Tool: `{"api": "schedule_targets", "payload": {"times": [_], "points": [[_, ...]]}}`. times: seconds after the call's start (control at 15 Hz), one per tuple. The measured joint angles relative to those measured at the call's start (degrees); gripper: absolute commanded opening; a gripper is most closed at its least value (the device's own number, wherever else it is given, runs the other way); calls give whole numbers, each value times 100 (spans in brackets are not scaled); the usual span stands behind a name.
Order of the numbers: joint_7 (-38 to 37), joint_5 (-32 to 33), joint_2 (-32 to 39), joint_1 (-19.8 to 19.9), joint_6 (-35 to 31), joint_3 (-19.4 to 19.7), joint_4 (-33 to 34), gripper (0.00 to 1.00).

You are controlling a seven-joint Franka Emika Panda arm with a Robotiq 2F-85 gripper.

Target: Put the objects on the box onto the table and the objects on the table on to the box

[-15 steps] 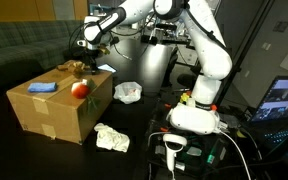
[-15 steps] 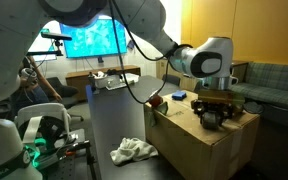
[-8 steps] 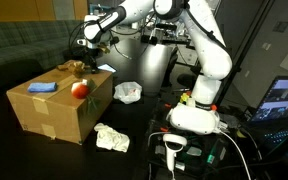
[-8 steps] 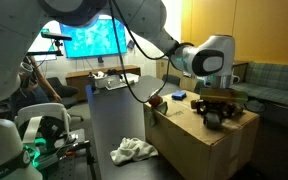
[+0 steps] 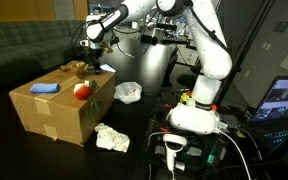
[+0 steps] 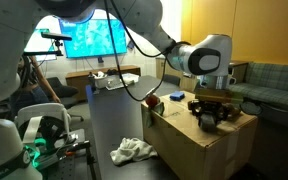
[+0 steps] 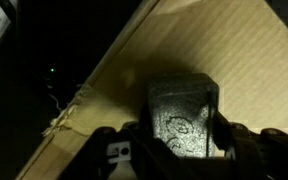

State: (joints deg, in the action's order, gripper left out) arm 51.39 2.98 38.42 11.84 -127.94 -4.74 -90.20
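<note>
The brown cardboard box (image 5: 54,112) stands on the dark table (image 5: 144,118). My gripper (image 5: 96,70) is at the box's far corner, shut on a small dark grey object (image 7: 182,112) that fills the gap between the fingers (image 7: 231,142) in the wrist view. In an exterior view the same gripper (image 6: 210,108) and object (image 6: 210,118) show at the box's (image 6: 199,145) top; I cannot tell whether the object still touches it. A red apple (image 5: 80,89) and a flat blue item (image 5: 43,88) lie on the box. A crumpled white cloth and a white plastic bag lie on the table.
The robot's white base (image 5: 196,112) stands right of the box, with cables and a monitor (image 5: 284,98) beyond. In an exterior view a white cloth (image 6: 132,150) lies in front of the box, a red item (image 6: 156,100) shows at its far edge, and a lit screen (image 6: 94,38) hangs behind.
The jaws have closed in on the dark grey object. The arm has shifted only very slightly; the apple and blue item have moved slightly with the box; the cloth and bag have not moved.
</note>
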Motion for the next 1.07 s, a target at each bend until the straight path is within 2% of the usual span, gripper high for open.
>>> {"api": "schedule_targets", "payload": {"times": [0.53, 1.07], "points": [[-898, 212, -990, -177, -525, 347, -1467, 33], [-1465, 436, -1964, -340, -710, 396, -3066, 33]]}}
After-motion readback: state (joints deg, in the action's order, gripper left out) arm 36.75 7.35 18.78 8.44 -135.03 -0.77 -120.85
